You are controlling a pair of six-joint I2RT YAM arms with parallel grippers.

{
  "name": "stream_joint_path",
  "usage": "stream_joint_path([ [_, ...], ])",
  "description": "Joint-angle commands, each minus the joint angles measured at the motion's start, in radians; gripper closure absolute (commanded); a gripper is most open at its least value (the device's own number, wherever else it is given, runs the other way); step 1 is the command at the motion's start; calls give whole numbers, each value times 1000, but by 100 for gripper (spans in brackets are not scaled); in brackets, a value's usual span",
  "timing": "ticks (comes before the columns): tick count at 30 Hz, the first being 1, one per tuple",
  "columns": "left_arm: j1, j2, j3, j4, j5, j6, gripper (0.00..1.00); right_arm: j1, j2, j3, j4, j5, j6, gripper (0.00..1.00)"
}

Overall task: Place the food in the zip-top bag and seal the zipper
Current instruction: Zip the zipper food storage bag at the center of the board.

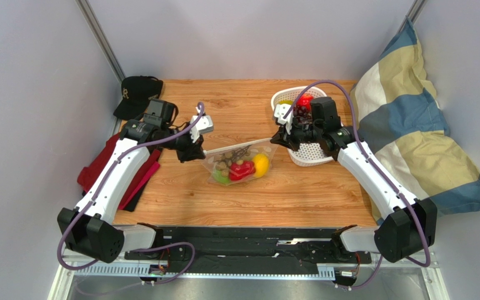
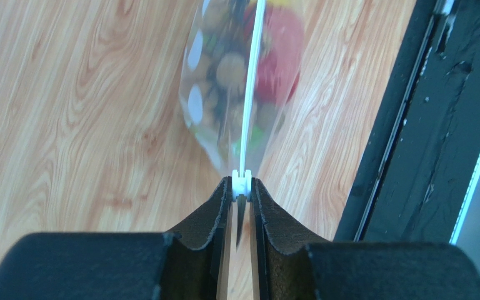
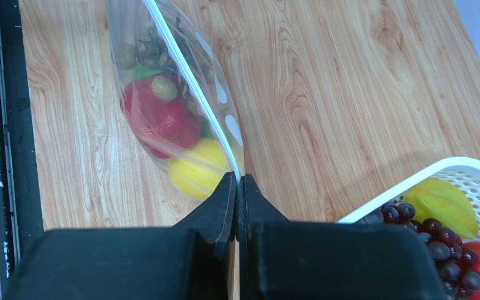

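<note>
- The left tool (image 2: pixel 241 187) is clamped on the white end tab of the zipper (image 2: pixel 249 87).
- The right tool (image 3: pixel 237 182) is pinched tight on the zipper's other end.
- The bag (image 1: pixel 239 164) is stretched between them over the middle of the surface (image 1: pixel 299 194), holding a pepper (image 1: pixel 242 170), a lemon (image 1: pixel 260 165) and green pieces (image 1: pixel 220 177).
- A basket (image 1: pixel 308 156) stands beside the right tool.

The zip-top bag (image 1: pixel 239 164) is glossy clear plastic (white-dotted), the table (image 1: pixel 299 200) smooth wood.

You saw the right pincer (image 3: pixel 237 182) clamped on the zipper (image 3: pixel 189 81) of the zip-top bag (image 3: pixel 123 37), which contained a red pepper (image 3: pixel 158 119) and a lemon (image 3: pixel 195 172). A white basket (image 3: pixel 474 170) stood nearby on the counter (image 3: pixel 349 94).
</note>
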Motion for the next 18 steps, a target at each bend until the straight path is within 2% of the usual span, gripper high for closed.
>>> stream_joint_path([
  [1,93,-75,-35,-128,-43,98,80,-20,-45,0,-14,69,1,100],
  [7,194,-115,-61,-129,-51,78,80,-20,-53,11,-29,75,25,100],
  [10,196,-132,-62,-100,-13,40,86,-12,-54,29,-26,57,56,100],
  [12,196,-143,-53,-85,21,16,93,3,-60,50,-61,35,71,100],
  [14,196,-163,-40,-97,39,11,95,14,-71,75,-121,9,76,100],
  [18,196,-224,-62,-129,85,25,91,92,-160,46,-187,8,82,100],
])
